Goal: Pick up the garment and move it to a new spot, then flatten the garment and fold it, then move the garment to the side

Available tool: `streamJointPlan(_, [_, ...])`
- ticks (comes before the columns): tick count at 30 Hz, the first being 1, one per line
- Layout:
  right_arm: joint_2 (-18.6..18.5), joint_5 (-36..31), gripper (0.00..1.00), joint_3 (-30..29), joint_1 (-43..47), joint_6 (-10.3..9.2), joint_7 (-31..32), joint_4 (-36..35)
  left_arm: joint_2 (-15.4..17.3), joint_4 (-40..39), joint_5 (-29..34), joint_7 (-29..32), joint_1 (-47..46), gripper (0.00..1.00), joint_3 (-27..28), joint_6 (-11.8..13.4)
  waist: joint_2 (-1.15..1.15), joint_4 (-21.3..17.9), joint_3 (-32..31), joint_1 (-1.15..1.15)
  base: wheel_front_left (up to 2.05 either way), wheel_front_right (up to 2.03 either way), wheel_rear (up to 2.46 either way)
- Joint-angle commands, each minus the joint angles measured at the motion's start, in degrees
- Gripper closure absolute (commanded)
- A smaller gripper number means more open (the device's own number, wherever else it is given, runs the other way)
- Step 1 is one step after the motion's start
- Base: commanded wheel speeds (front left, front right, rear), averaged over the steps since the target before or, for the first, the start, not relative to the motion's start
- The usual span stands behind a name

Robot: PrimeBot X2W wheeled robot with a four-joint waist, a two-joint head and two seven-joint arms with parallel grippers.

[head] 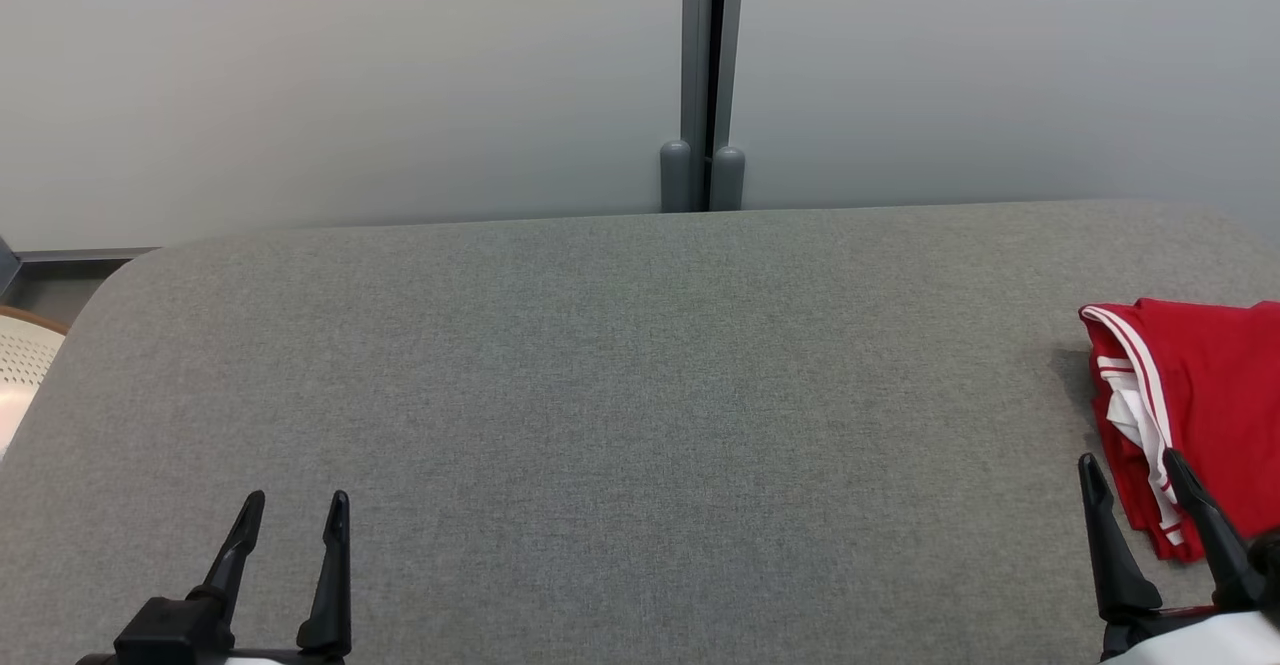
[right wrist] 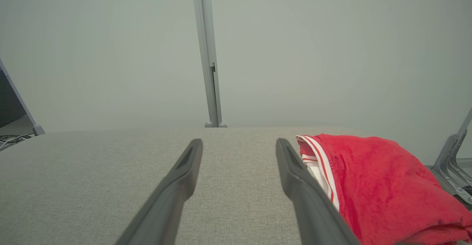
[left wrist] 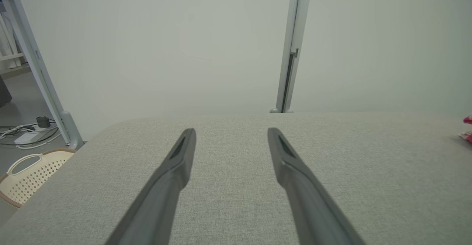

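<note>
1. A large grey fabric-covered table (head: 620, 395) with rounded corners carries the work; behind its far edge stands a pale partition wall (head: 350, 75) with a grey metal post (head: 697, 65) at its middle.
2. The red garment with white stripe trim (head: 1210, 385) lies folded in a compact stack at the table's right edge; the head view's frame cuts off its right part; its striped hem faces the table's middle.
3. The right gripper (head: 1130, 458) sits near the table's front right corner, its two long dark fingers spread wide and holding nothing.
4. From the right wrist, the garment lies just beside the finger on that view's right; the finger crosses in front of the white trim, and I cannot tell whether it touches the cloth.
5. The left gripper (head: 297, 497) is near the front edge toward the left corner, well apart from the garment; its fingers also stand wide and empty, with bare grey fabric between them.
6. Off the table's left edge sits a cream perforated plastic basket (left wrist: 25, 175); beyond it, cables and a plug (left wrist: 29, 130) lie on the floor.
7. Past the garment, off the right edge, a grey metal bracket (right wrist: 451, 156) shows from the right wrist.
</note>
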Motion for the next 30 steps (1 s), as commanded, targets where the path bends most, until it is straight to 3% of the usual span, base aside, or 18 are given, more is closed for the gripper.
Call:
streamJointPlan(1, [-0.3,0.3,0.00,-0.1,-0.3,-0.13,-0.4,0.0,0.4,-0.2,0.1,-0.1,0.3,0.00,0.0,0.2,0.00,0.0,0.0,0.00,0.00,0.00,0.00])
streamJointPlan(7, [-0.3,0.3,0.00,-0.1,-0.4,-0.13,-0.4,-0.4,0.3,-0.4,-0.3,0.2,0.3,0.00,-0.1,0.8,0.00,-0.1,0.2,0.00,0.00,0.00,0.00])
streamJointPlan(8, [-0.4,0.0,1.00,0.0,-0.5,-0.13,-0.3,-0.6,0.3,-0.6,-0.3,0.1,0.2,1.00,-0.1,0.6,0.00,-0.1,0.4,0.00,0.00,0.00,0.00])
streamJointPlan(30, [1.6,21.6,1.00,-0.9,-4.0,-0.02,1.4,5.2,-3.7,3.8,-19.4,4.6,-3.7,1.00,3.9,-3.7,0.00,-0.1,0.8,0.00,0.00,0.00,0.00])
